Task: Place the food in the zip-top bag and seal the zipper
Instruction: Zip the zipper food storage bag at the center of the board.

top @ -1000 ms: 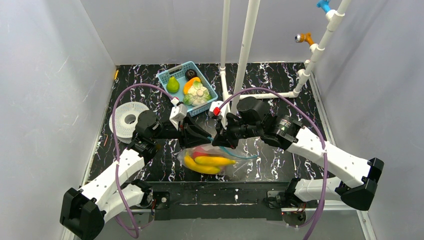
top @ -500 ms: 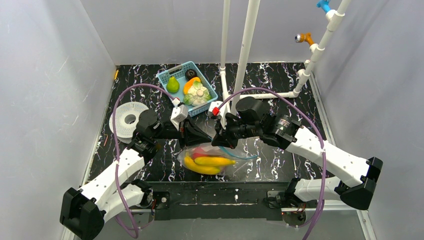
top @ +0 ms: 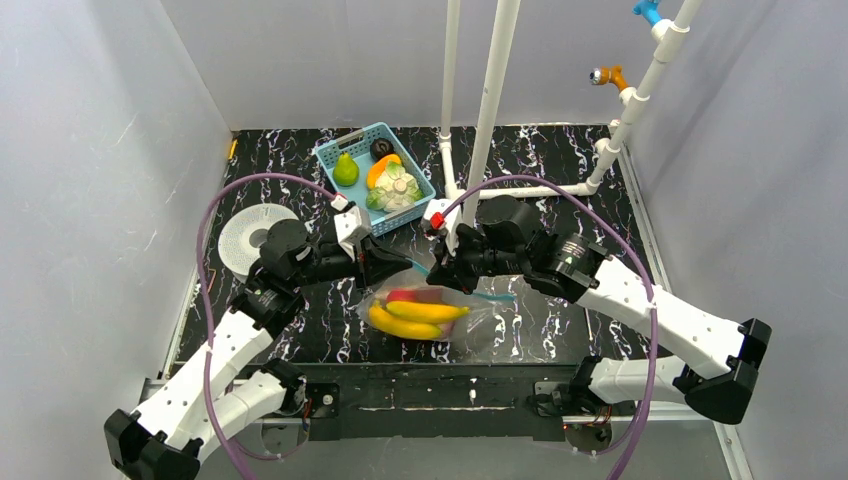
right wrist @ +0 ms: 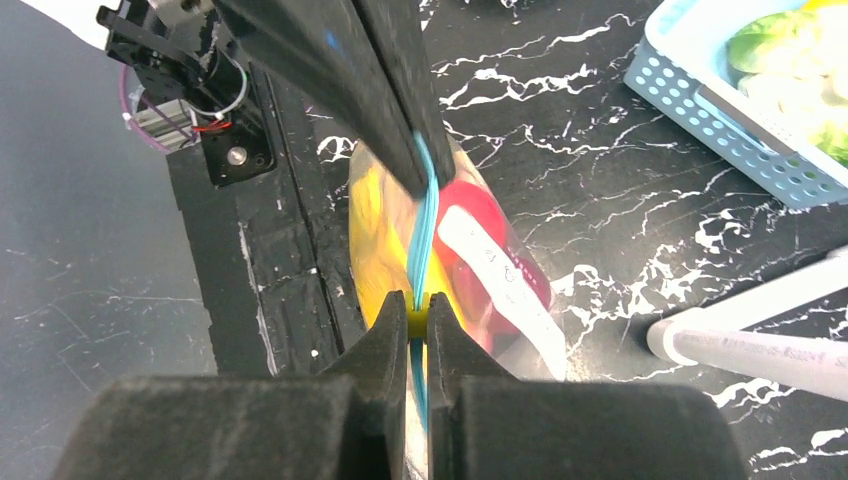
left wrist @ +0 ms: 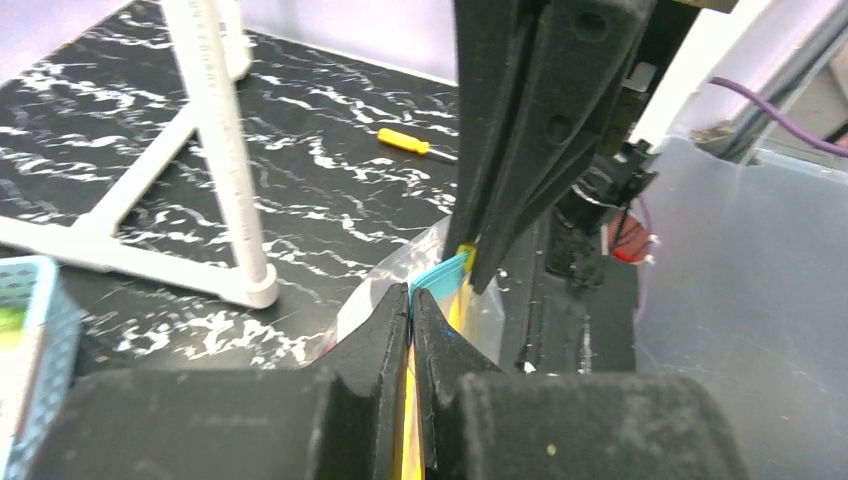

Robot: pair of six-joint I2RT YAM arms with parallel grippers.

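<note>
Tightly pinching the teal zipper, left gripper and right gripper close together, clear zip-top bag holding banana and apple beneath, at the front of the surface; likely risk: uneven pull slipping the strip free, leaving the mouth partly unsealed.

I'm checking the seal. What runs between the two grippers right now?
Only a short stretch of the teal zipper, which the left gripper and the right gripper both pinch; the right wrist view shows it plainly.
</note>
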